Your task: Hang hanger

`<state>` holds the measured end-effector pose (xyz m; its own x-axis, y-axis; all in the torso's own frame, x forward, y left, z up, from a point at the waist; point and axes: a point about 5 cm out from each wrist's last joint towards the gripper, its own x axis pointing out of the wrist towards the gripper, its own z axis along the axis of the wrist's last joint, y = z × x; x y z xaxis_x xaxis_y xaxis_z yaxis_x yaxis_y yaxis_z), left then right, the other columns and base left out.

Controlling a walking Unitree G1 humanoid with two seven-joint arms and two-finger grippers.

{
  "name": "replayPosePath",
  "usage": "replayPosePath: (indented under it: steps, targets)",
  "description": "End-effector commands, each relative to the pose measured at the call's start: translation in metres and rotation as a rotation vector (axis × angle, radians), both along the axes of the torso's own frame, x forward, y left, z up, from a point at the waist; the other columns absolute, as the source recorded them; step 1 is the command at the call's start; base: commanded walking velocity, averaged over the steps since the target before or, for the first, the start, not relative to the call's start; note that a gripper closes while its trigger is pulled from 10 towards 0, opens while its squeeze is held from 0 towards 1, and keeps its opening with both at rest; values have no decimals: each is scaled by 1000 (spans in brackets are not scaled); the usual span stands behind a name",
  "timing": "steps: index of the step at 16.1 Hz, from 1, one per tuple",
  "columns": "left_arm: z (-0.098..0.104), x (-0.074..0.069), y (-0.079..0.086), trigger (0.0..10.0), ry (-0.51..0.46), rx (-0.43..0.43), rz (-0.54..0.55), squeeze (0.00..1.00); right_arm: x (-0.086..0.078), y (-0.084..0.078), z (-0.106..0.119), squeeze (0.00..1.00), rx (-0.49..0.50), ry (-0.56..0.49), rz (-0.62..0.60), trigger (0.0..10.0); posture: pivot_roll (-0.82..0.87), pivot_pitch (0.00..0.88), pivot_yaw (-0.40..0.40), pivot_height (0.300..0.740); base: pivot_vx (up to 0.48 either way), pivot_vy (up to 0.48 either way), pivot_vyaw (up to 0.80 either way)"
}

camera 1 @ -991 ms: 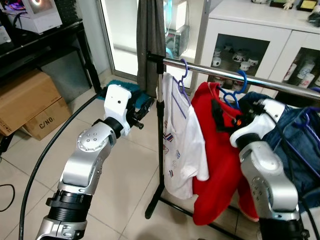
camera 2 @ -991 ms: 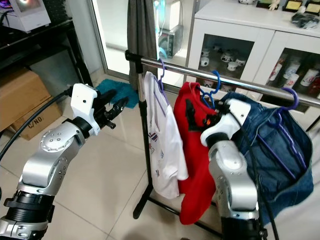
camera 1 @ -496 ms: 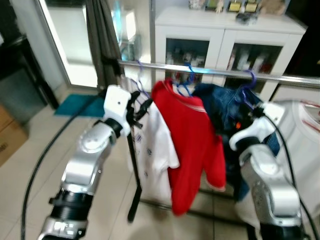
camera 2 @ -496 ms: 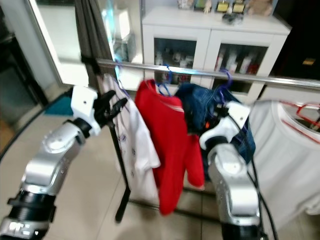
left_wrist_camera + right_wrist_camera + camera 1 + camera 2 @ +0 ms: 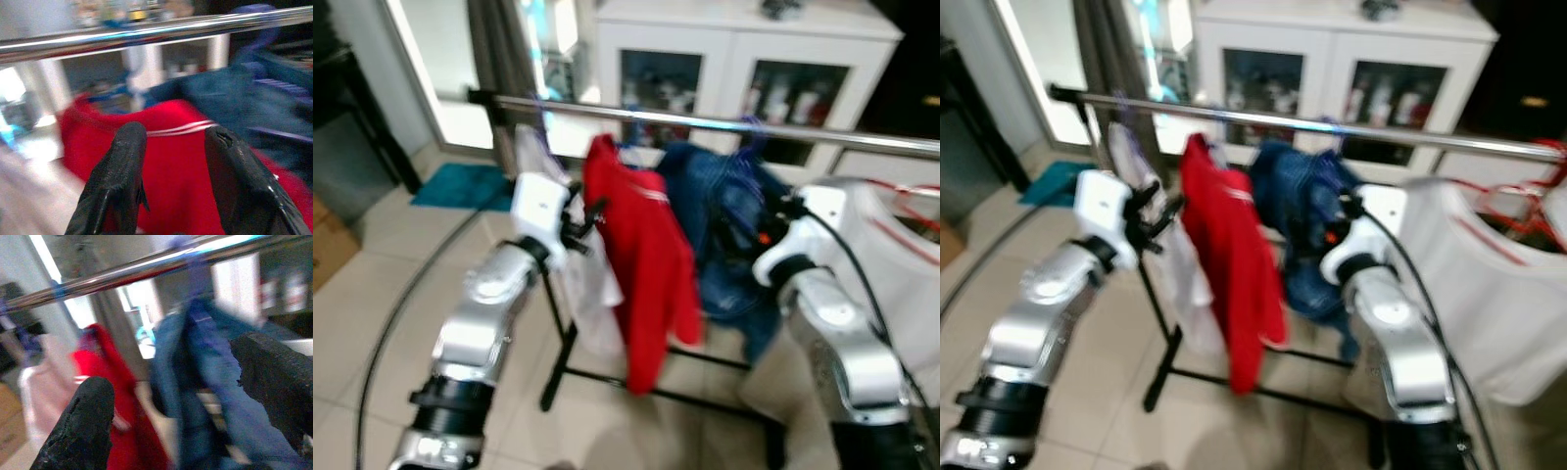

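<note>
Both grippers, left (image 5: 166,161) and right (image 5: 181,416), gape wide and empty near the rail (image 5: 705,121) at frame top, so a swing, blurry as this looks, could knock the red shirt (image 5: 641,255) off its hanger.

Red shirt (image 5: 641,255), blue denim garment (image 5: 724,225), chrome rail (image 5: 705,121).

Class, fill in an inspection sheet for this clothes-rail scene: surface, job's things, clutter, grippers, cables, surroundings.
Surface: tiled floor, pale.
Job's things: metal rail carrying a white garment, red shirt, blue denim garment and white shirt.
Clutter: teal mat on the floor.
Grippers: left gripper open, facing the red shirt; right gripper open, facing the denim.
Cables: black cable curving over the floor.
Surroundings: white glass-door cabinet behind.
</note>
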<state>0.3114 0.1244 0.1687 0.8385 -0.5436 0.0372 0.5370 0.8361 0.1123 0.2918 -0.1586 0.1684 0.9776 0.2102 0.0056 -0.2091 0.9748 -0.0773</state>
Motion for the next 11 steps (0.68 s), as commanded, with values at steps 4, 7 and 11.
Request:
replayPosePath:
  steps: [4, 7, 11]
  targets:
    - [12, -2, 12, 10000, 2, 64, -129, 0, 19, 1, -1, 1000, -55, 66, 26, 10000, -40, 0, 18, 740, 0, 0, 0]
    - [15, -2, 9, 10000, 30, 83, -225, 0, 41, -4, 1, 757, -57, 88, -18, 10000, -43, 0, 26, 740, 0, 0, 0]
    - [23, -1, 1, 10000, 28, 88, -323, 0, 68, -6, 3, 0, -67, 136, -19, 10000, -46, 0, 39, 740, 0, 0, 0]
